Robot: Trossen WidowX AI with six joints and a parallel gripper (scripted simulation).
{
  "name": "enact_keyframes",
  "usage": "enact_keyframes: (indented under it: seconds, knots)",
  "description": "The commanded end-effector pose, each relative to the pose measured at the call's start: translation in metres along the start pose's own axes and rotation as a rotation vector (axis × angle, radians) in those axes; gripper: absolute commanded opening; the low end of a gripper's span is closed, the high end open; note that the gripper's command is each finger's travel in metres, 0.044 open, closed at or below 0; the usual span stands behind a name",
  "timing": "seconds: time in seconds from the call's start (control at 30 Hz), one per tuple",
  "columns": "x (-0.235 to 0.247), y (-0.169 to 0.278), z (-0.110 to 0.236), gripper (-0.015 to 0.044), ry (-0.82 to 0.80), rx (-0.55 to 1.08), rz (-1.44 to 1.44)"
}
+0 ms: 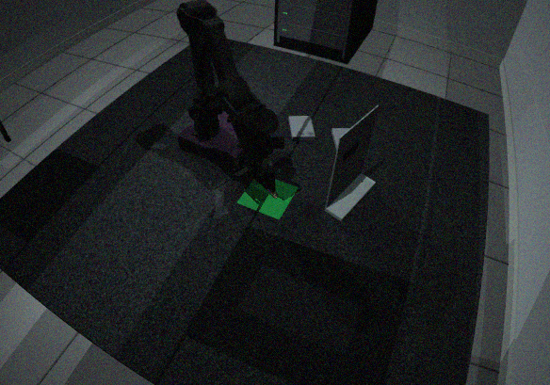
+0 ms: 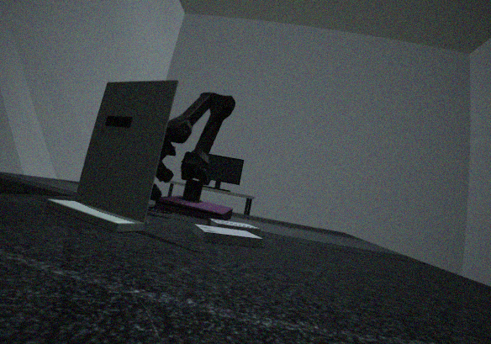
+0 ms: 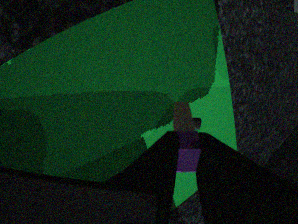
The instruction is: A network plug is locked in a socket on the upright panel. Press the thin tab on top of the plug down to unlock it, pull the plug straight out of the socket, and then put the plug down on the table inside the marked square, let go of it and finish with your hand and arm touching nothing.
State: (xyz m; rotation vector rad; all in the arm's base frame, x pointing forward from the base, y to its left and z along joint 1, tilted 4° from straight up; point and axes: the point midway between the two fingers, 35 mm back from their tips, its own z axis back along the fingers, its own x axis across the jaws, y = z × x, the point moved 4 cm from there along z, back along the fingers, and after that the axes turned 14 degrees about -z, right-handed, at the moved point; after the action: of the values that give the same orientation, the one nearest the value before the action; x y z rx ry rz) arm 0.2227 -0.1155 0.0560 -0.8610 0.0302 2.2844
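The scene is dark. The green marked square (image 1: pixel 268 200) (image 3: pixel 120 70) lies on the table left of the upright panel (image 1: pixel 350 153) (image 2: pixel 126 152). My gripper (image 1: pixel 273 190) (image 3: pixel 185 141) is shut on the small network plug (image 3: pixel 186 143), which shows between the fingertips in the wrist view as a brownish and purple piece. The gripper hangs low over the square; I cannot tell whether the plug touches it. In the exterior view the panel hides the gripper, and the dark socket slot (image 2: pixel 118 121) shows on the panel.
The arm's purple base (image 1: pixel 221 137) (image 2: pixel 197 207) stands behind the square. A small white plate (image 1: pixel 301 125) (image 2: pixel 227 230) lies between the base and the panel. The panel's white foot (image 1: pixel 350 198) (image 2: pixel 90 213) rests on the table. A dark rack (image 1: pixel 325 10) stands on the floor at the back.
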Motion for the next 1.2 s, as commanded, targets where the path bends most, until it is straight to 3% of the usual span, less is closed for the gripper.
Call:
enact_keyframes:
  seconds: [0.0, 0.17, 0.37, 1.17]
  knots:
    - [0.000, 0.000, 0.000, 0.0000, 0.000, 0.000, 0.000]
    - [0.000, 0.000, 0.000, 0.0000, 0.000, 0.000, 0.000]
    - [0.000, 0.000, 0.000, 0.0156, 0.000, 0.000, 0.000]
    - [-0.001, 0.002, 0.014, 0.0156, -0.002, 0.003, -0.002]
